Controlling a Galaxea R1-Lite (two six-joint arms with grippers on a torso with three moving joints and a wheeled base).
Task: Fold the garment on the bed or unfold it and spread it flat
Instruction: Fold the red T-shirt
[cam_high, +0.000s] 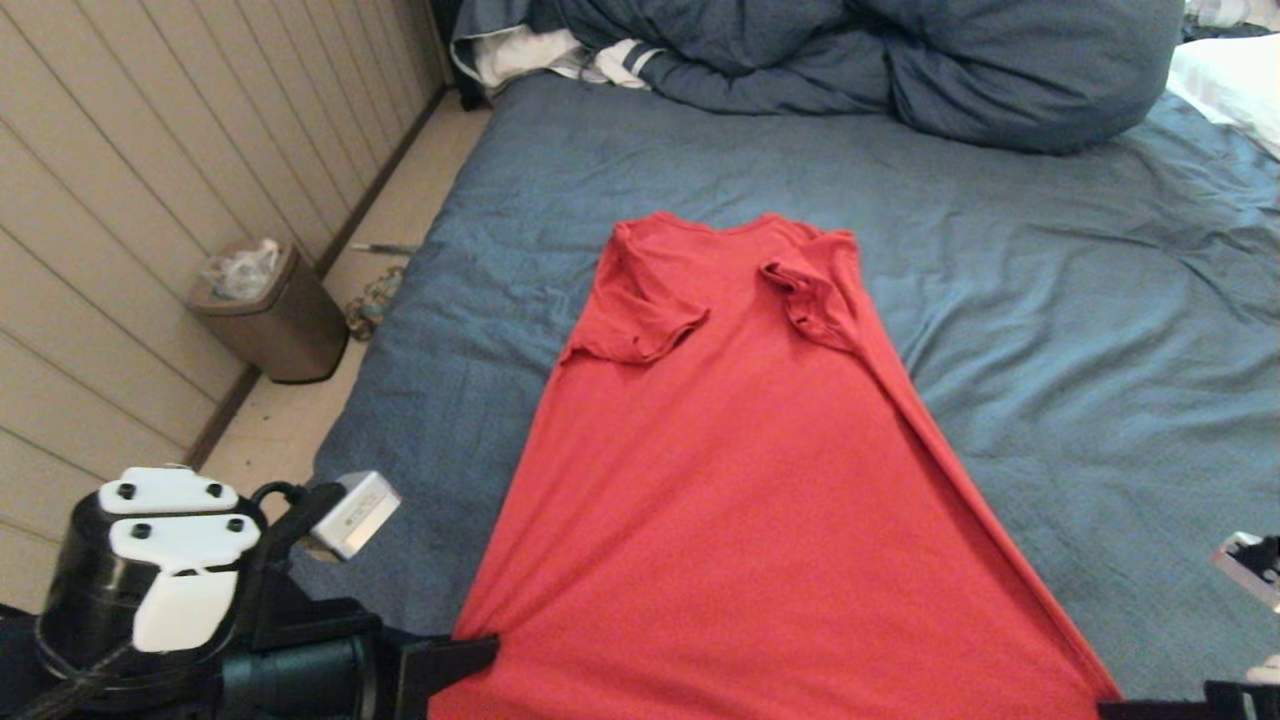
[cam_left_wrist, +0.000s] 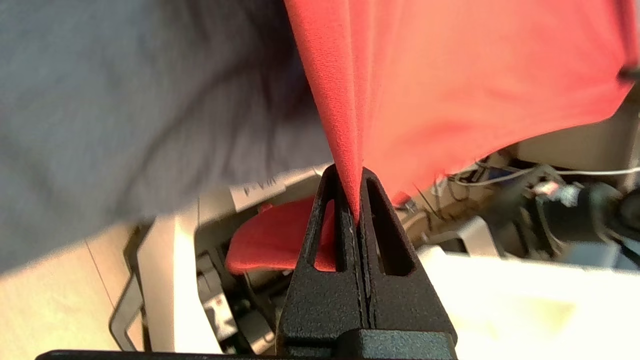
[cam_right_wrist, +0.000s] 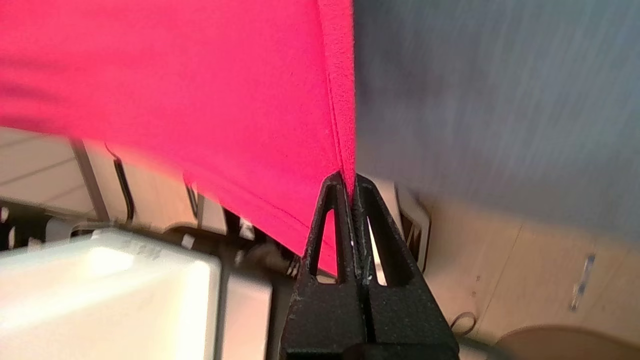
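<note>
The red T-shirt (cam_high: 740, 440) lies plain side up on the slate-blue bed (cam_high: 1080, 330), collar far, both sleeves folded in onto the chest. Its hem end is pulled taut toward me and lifted off the sheet. My left gripper (cam_high: 480, 645) is shut on the hem's left corner; in the left wrist view its black fingers (cam_left_wrist: 350, 190) pinch a ridge of red cloth (cam_left_wrist: 450, 90). My right gripper (cam_high: 1115, 705) is shut on the hem's right corner at the bottom edge; the right wrist view shows its fingers (cam_right_wrist: 348, 192) clamped on the shirt's side edge (cam_right_wrist: 200, 100).
A bunched dark-blue duvet (cam_high: 900, 60) with a white striped cloth (cam_high: 560, 55) lies at the bed's far end. A white pillow (cam_high: 1235, 80) sits far right. On the floor left of the bed stands a brown bin (cam_high: 270, 315) by the slatted wall.
</note>
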